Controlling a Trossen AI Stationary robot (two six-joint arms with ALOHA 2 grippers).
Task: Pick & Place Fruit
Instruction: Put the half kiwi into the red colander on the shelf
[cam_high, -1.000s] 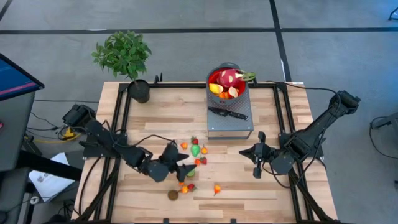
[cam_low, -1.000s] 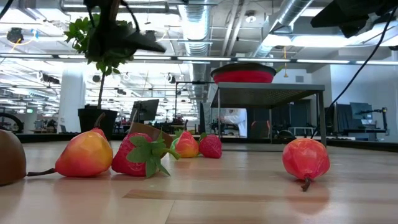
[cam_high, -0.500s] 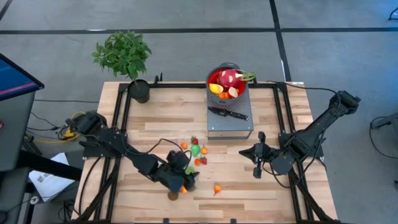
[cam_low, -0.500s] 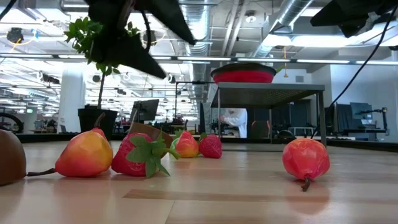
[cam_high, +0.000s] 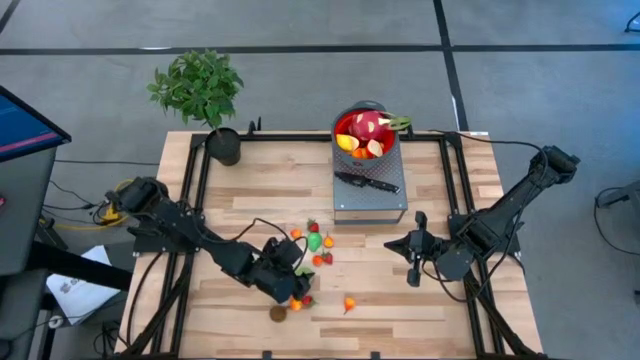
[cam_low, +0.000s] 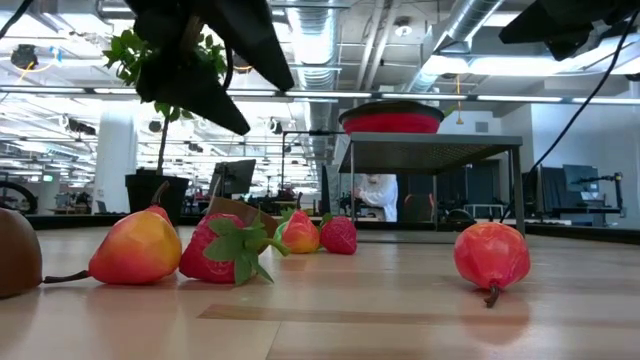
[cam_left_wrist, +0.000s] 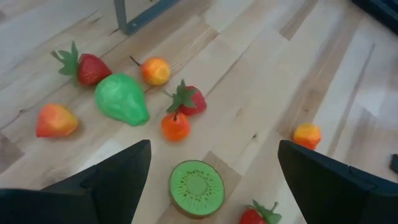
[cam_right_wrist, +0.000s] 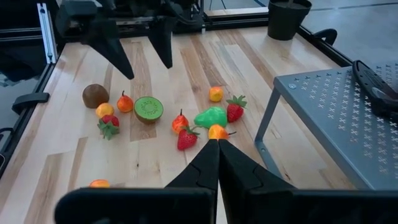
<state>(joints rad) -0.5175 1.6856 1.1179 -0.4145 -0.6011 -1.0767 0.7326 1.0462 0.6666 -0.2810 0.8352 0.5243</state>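
Wooden table held your loose fruit in a cluster at front centre. Counted in the left wrist view: three strawberries, one green fruit, one kiwi half, four small orange-red pieces, one of them apart from the rest. Right wrist view added a whole brown kiwi. One bowl on the grey stand already had fruit in it; one knife lay beside it. Your left gripper hung above the cluster, fingers spread wide, holding nothing. Your right gripper waited right of the stand, fingers pressed together, empty.
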